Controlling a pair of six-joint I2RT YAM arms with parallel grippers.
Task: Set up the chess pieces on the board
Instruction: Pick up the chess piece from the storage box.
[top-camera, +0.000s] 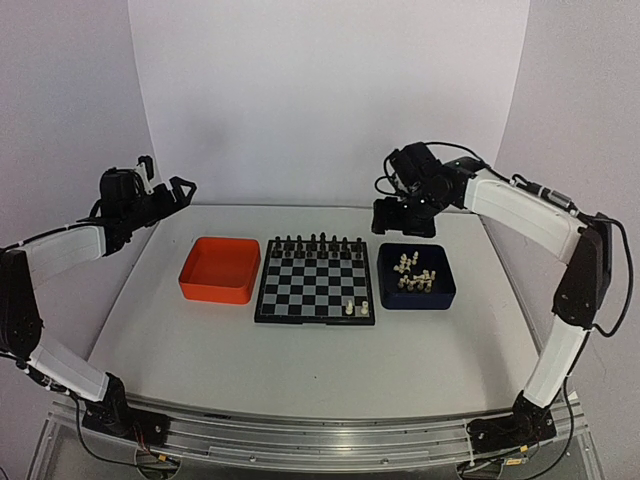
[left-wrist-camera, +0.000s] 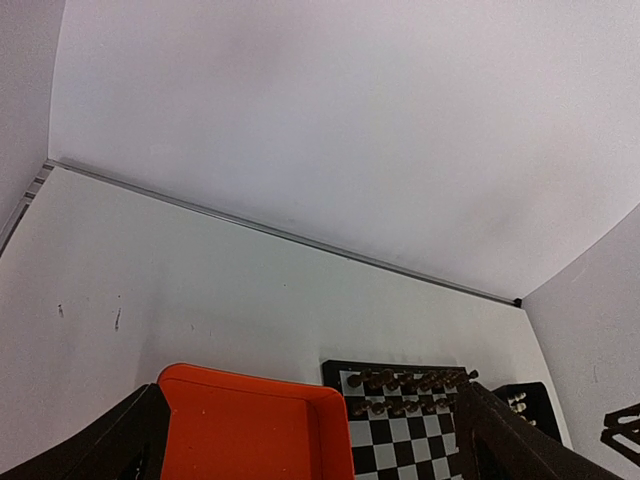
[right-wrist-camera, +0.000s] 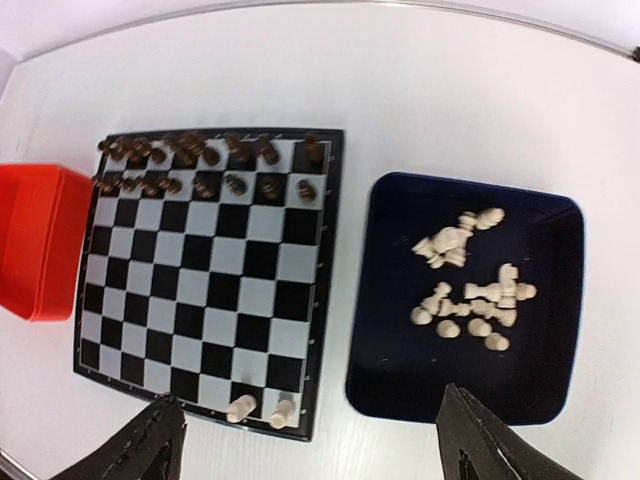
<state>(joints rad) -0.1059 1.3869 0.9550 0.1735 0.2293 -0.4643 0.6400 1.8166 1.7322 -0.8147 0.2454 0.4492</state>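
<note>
Nearest me, both arms are bolted at the worktop's (top-camera: 300, 360) front edge, with a broad stretch of worktop between their bases and the board (top-camera: 315, 285).

The left arm (top-camera: 60, 250) folds up and out to the left of the board. Its pincer (top-camera: 175, 190) is raised well left of the board and past its far edge. The fingers are spread as wide as they go, with nothing between them.

The right arm (top-camera: 530, 215) rises right of the board and reaches back in. Its pincer (top-camera: 405, 218) hangs above the worktop just right of the board's far right corner, pointing down. Its fingers (right-wrist-camera: 150, 440) are spread wide and hold nothing.

The board lies flat mid-worktop. Two white pieces (right-wrist-camera: 283, 410) sit on its near row at the right-hand corner, side by side. The black pieces (top-camera: 315, 243) fill its two far rows.

The orange tray (top-camera: 215, 292) sits just left of the board, a narrow gap between them. The blue tray (top-camera: 415, 298) sits just right of the board, likewise not touching. It holds a loose scatter of more white pieces (right-wrist-camera: 470, 300), most lying on their sides in two small clusters.

Beyond the board a strip of worktop runs to the back wall, and more worktop lies outside each tray.
</note>
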